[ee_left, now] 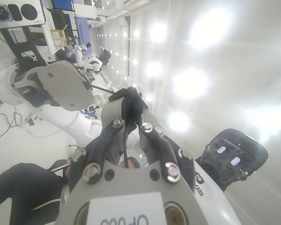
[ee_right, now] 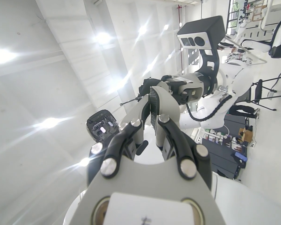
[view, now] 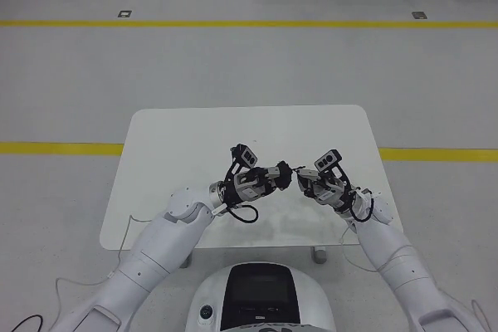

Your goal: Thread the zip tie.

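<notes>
1. Left gripper (view: 287,173) is held up over the table (view: 149,166), just left of the top view's centre, and points toward the right of the frame. Its fingers (ee_left: 109,111) are pressed together on the zip tie (ee_left: 101,89).
2. Right gripper (view: 302,178) sits just right of centre and points back at the left one, so the two meet almost tip to tip. It is clamped tight on the zip tie's thin end.
3. Thin and black, the zip tie bridges the small gap between the two tips, in the air above the table and apart from it.
4. From the left wrist, one black strand runs back between the fingers toward the palm. A straight stretch crosses to the right gripper.
5. From the right wrist, a short end of the zip tie pokes out just past the closed fingertips.
6. Dark wrapping bunches around the left gripper's tips. Whether the tie has passed through its head cannot be told.
7. White with rounded corners, the table fills the middle of the top view on a grey floor. Yellow lines (view: 50,148) cross the floor at the upper edge and mid-height.
</notes>
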You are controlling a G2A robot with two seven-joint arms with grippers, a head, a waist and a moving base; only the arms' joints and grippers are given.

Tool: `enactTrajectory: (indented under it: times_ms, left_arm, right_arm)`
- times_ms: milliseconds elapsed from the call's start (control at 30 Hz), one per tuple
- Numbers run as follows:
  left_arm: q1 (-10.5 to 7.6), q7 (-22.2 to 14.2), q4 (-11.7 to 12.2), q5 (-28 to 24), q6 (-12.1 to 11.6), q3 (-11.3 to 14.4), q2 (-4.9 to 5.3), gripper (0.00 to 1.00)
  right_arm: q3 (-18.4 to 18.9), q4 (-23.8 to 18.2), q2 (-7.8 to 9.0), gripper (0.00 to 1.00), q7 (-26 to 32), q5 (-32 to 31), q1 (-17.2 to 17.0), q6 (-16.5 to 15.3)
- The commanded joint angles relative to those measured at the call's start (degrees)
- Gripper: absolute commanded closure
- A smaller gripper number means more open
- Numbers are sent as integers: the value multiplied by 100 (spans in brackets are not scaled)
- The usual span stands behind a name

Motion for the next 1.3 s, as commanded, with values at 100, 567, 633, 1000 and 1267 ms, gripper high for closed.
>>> enactTrajectory:
  times_ms: [100,567,633,1000,1267]
  left_arm:
    - [0,0,0,0,0,0,0,100]
    - [0,0,0,0,0,0,0,100]
    - [0,0,0,0,0,0,0,100]
    - [0,0,0,0,0,0,0,100]
    - [0,0,0,0,0,0,0,100]
  right_arm:
    - [12,32,-9,100,-1,-33,6,6]
    - [43,132,-33,100,-21,-114,35,15]
    - [43,146,-37,100,-23,-125,40,17]
    - [52,221,-59,100,-45,-182,64,24]
    - [62,261,-72,100,-49,-215,81,32]
